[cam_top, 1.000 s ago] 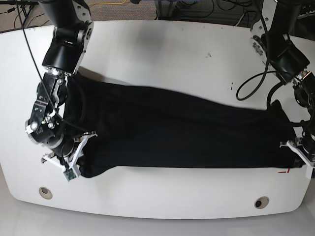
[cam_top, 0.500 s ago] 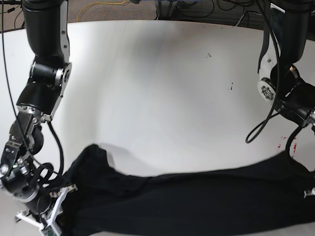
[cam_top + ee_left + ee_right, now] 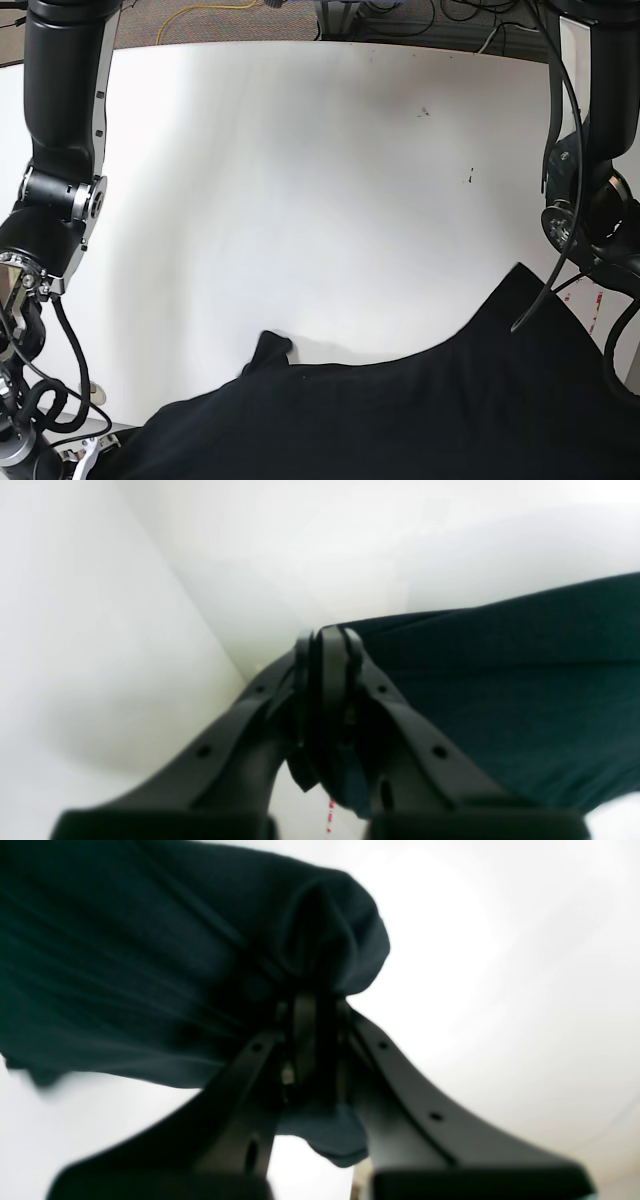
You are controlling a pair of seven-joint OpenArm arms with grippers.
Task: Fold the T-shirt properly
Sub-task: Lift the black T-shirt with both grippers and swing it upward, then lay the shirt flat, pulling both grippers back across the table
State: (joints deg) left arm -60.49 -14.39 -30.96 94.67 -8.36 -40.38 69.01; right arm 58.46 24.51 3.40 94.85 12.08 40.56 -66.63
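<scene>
Fabric fills the bottom of the base view: the T-shirt (image 3: 400,420), plain and black, spreads across the lower middle and lower right of the frame, with a small peak of cloth poking up near the lower centre. Above it the white table (image 3: 300,180) lies bare.

In the left wrist view, the left gripper (image 3: 325,645) is clenched on an edge of the shirt at frame centre, and the cloth stretches off to the right in a taut sheet. In the right wrist view, the right gripper (image 3: 312,1012) is likewise pinched tight on a bunched corner, with fabric draping toward the upper left.

Holding two far ends at once appears meant to keep the garment stretched flat between the arms, so that it can be carried without crumpling, probably for laying down or doubling over.
</scene>
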